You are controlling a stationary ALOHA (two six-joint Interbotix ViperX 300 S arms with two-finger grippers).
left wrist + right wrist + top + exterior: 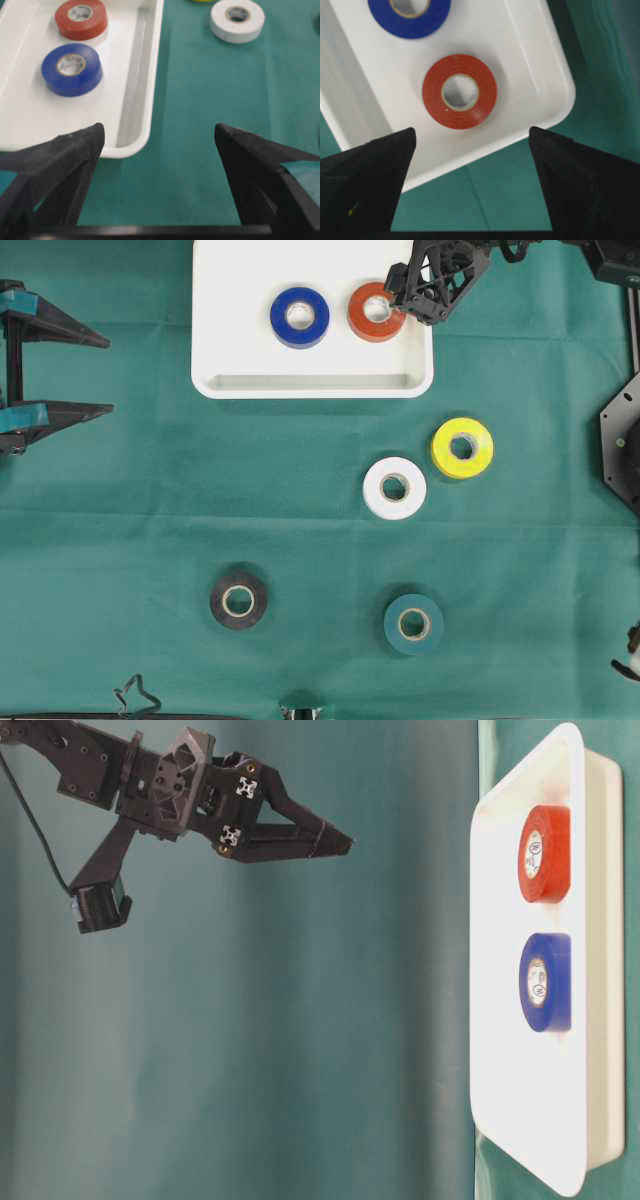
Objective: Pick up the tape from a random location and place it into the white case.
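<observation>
Overhead view: the white case (225,300) sits at the top of the green cloth (150,490) with 2 rolls lying flat in it, a blue tape (300,317) and a red tape (374,312) side by side. The right gripper (408,295) hangs above the red tape, fingers spread wide, holding nothing. The left gripper (160,135), near the case's corner, is spread wide too, with nothing in it. On the cloth lie a yellow tape (462,448), white tape (394,487), black tape (238,600) and teal tape (413,624).

Green cloth (120,500) over table; black clip (135,697) at edge.
</observation>
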